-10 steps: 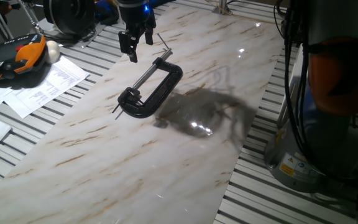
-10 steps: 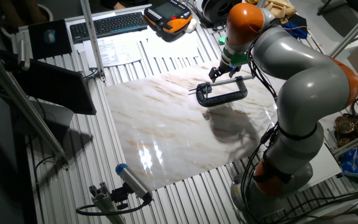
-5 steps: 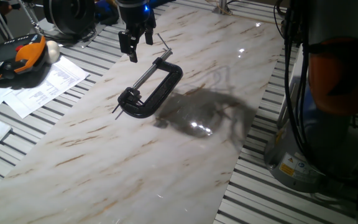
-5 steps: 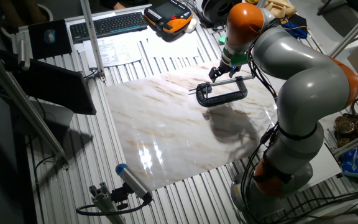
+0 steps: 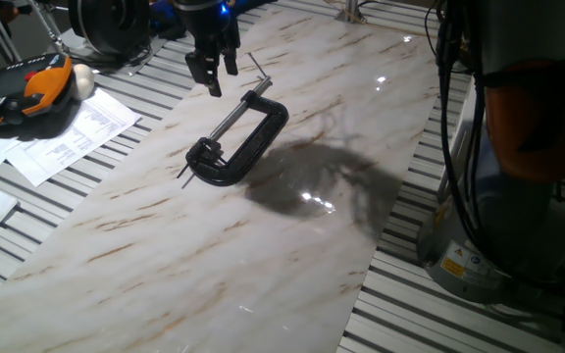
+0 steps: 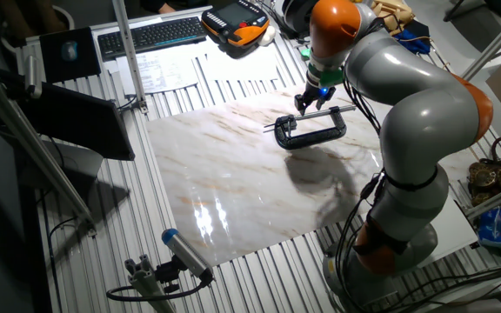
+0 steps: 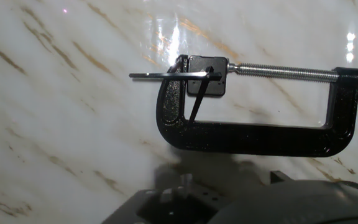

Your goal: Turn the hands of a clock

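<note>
A black C-clamp (image 5: 265, 131) lies flat on the marble slab (image 5: 165, 255); it also shows in the other fixed view (image 6: 322, 136) and the hand view (image 7: 260, 138). Its silver threaded rod (image 7: 284, 72) presses a small black square clock face (image 7: 207, 79) into the jaw. Two thin dark hands (image 7: 160, 74) stick out from the face, one level to the left, one slanting down. They show as thin needles in one fixed view (image 5: 183, 174). My gripper (image 5: 212, 73) hangs open and empty above the slab, left of the rod's far end, apart from the clamp. It also shows in the other fixed view (image 6: 308, 102).
An orange-and-black pendant (image 5: 29, 93) and papers (image 5: 67, 132) lie left of the slab. A keyboard (image 6: 150, 33) sits at the back. The arm's base (image 5: 518, 196) stands at the right. The slab rests on slotted aluminium rails (image 5: 430, 314).
The gripper is still in about the same place, but the arm has swung a little. The clamp and the hands have not moved.
</note>
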You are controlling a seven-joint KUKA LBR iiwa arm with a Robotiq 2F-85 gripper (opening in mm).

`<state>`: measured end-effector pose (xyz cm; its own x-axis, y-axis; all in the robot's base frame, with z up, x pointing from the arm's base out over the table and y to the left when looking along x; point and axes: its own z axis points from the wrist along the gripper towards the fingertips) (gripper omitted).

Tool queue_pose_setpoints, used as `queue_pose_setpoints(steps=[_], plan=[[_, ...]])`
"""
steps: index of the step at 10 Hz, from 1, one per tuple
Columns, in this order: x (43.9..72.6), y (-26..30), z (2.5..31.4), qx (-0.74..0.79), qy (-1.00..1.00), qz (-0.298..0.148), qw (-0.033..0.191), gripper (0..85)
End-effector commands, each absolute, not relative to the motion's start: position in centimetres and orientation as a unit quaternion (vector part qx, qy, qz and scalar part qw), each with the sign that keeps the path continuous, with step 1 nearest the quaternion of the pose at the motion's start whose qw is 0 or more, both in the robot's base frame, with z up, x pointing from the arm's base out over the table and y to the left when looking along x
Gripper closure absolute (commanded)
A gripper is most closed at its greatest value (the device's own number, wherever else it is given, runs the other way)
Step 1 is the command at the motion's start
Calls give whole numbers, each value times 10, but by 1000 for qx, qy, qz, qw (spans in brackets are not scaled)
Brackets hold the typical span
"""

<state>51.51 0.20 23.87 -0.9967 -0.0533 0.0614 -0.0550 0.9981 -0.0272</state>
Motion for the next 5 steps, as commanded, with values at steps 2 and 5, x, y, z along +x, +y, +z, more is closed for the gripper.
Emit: queue_pose_setpoints(steps=[2, 5], plan=[[516, 4, 238, 31, -999, 13, 19, 850], [517, 7, 235, 28, -999, 14, 13, 850]])
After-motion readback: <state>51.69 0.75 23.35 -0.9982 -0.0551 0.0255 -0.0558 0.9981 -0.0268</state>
